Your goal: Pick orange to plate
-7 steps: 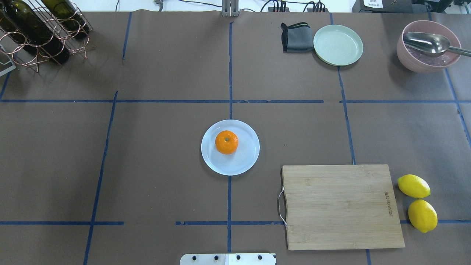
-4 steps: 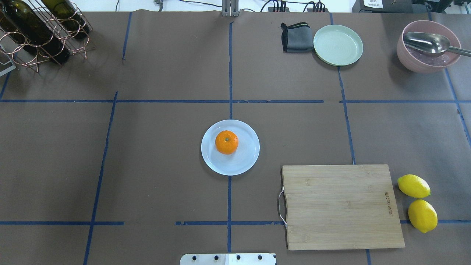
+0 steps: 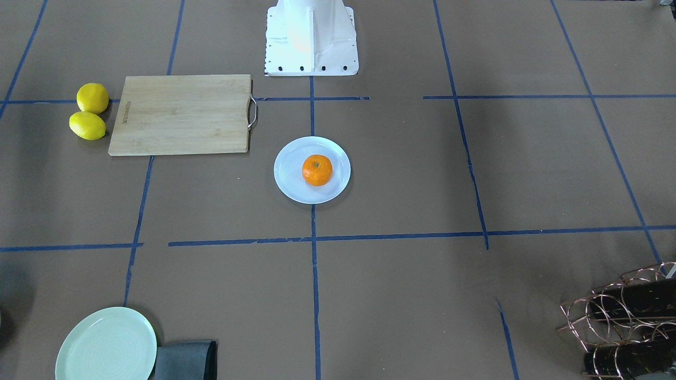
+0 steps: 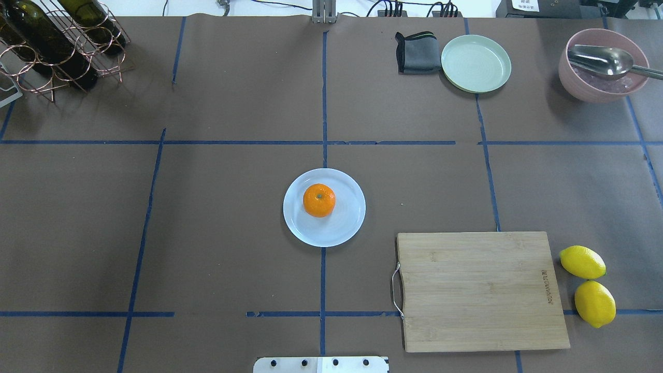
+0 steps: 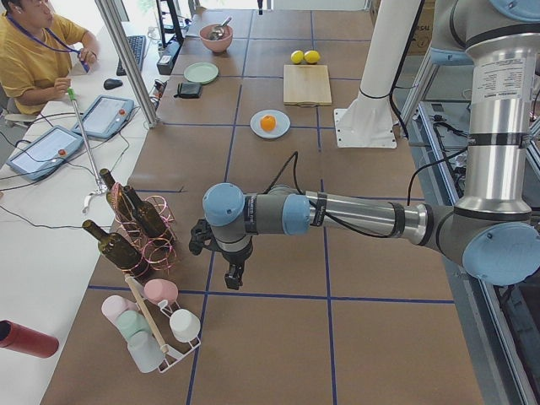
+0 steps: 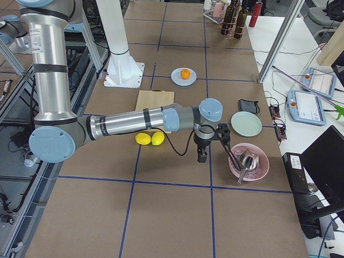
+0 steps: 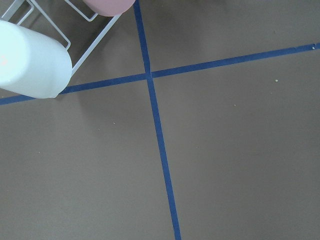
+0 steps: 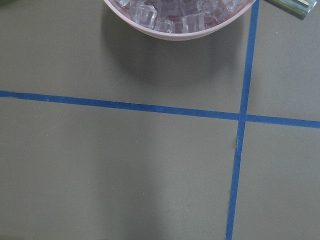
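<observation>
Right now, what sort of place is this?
Probably a robotics lab, not a kitchen: the table is papered brown with a blue tape grid, the left arm is an industrial robot arm, and an operator sits beside control tablets.

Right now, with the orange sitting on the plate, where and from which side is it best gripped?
Probably across its widest middle, coming straight down. The orange sits stem dimple up with its sides free, and the raised rim of the plate would hinder a low sideways approach.
</observation>
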Robot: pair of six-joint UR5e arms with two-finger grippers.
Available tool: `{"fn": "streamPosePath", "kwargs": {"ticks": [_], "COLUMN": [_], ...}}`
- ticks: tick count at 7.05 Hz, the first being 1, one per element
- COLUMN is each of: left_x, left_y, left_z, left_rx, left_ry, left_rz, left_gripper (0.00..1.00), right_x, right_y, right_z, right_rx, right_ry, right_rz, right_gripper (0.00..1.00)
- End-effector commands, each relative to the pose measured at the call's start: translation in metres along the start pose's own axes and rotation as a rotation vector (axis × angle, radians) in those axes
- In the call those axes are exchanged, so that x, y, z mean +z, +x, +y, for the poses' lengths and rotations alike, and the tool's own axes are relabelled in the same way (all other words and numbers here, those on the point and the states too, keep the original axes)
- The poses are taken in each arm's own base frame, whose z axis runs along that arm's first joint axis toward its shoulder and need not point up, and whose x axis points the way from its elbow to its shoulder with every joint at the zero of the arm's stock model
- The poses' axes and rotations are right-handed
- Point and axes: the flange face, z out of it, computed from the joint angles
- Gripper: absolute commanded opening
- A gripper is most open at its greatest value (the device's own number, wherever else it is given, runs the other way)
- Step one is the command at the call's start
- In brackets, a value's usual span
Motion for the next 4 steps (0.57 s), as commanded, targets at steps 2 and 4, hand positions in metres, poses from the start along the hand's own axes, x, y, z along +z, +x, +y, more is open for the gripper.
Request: {"fn": "streamPosePath", "kwargs": {"ticks": [2, 4], "left_x": [0.0104, 0.0044], "left_y": [-0.0102, -0.0057], "left_z": [0.0072, -0.0013], "left_rx": [-0.034, -0.022], "left_ry": [-0.009, 0.002], "left_rz": [0.050, 0.043], "left_gripper": [1.00, 1.00], "right_x": [0.0025, 0.0029], "right_y": [0.0032, 0.0036], "right_z": [0.0048, 0.0041], "right_rx": [0.006, 0.008], "right_ry": [-0.004, -0.004], "right_rz": [-0.001, -0.001], "right_gripper": [1.00, 1.00]}}
